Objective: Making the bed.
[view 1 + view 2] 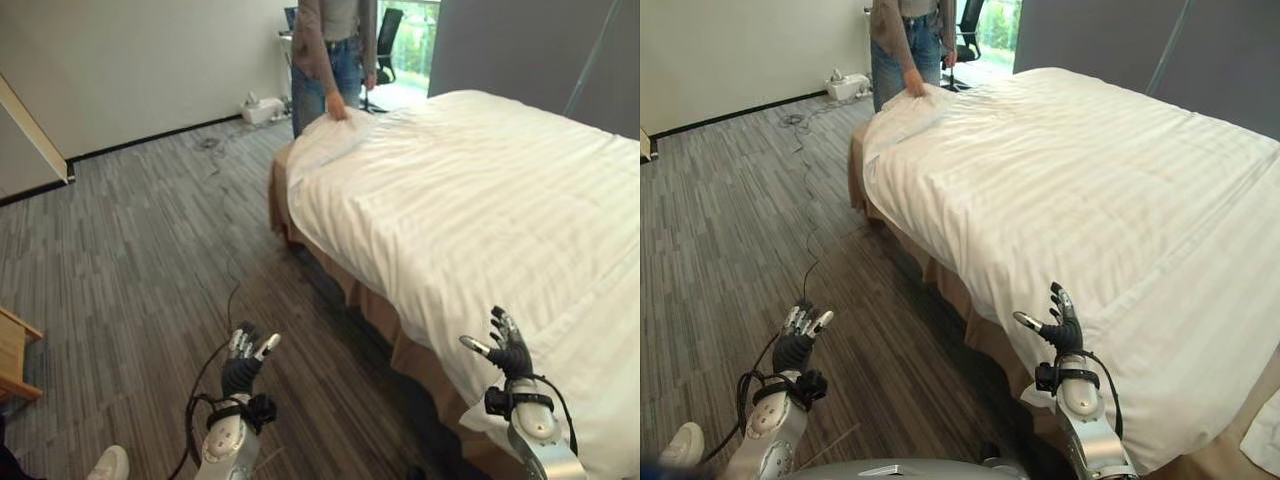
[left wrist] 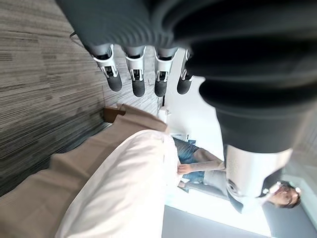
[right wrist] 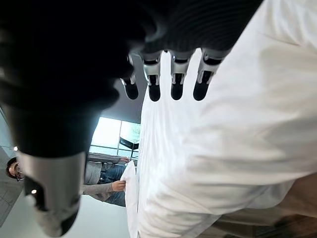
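Most of the bed [image 1: 345, 290] ahead of my hands already lies under the white duvet [image 1: 470, 200], fairly smooth; its far corner, where a person [image 1: 335, 50] holds it, looks unfinished. My right hand [image 1: 510, 350] hovers released over the near edge, my left hand [image 1: 245, 360] released above the floor [image 1: 150, 250].

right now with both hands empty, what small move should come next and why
Probably reach the right hand forward to the white duvet edge by it and pinch the cloth. That hand is open beside the bed's near side, while the left hand hangs open over the floor. A person already holds the far corner.
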